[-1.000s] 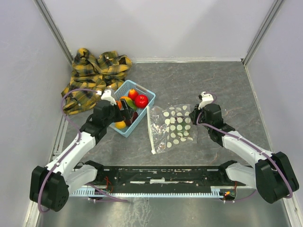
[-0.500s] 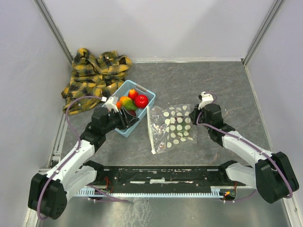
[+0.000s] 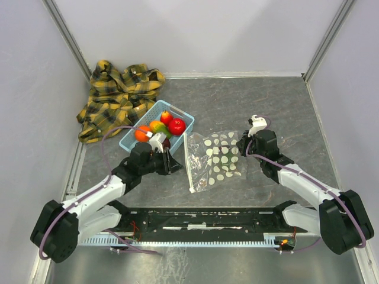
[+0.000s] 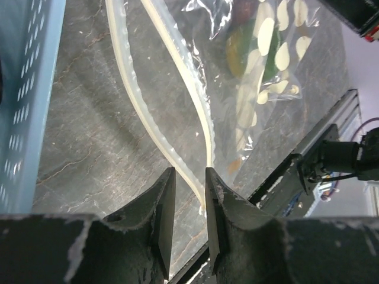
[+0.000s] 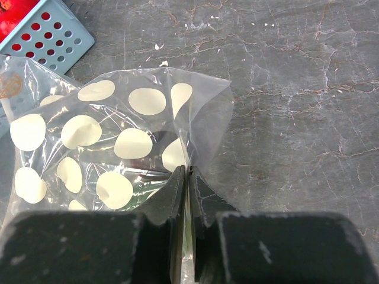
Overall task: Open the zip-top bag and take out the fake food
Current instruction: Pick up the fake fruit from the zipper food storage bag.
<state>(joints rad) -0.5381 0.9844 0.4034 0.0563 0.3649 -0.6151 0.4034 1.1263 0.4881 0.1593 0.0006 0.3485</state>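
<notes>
Grey marbled table [image 3: 266, 100], left arm stretched low toward the zip-top bag [image 3: 216, 158], left gripper [image 4: 189, 177] fingers a slim gap apart at the zip strip [image 3: 189, 163] end, right arm bent inward, right gripper [image 5: 188, 174] pinched tight on the bag's opposite edge, fake food [image 3: 176, 125] in the blue basket [image 3: 142, 121].

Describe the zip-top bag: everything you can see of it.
The zip-top bag is a clear, crinkled plastic pouch printed with white ovals, held up at one edge over the grey table beside the blue basket. Its white zip strip along the left edge gapes open. The right gripper is shut on its right edge; the left gripper points at the strip's near end, contact unclear.
</notes>
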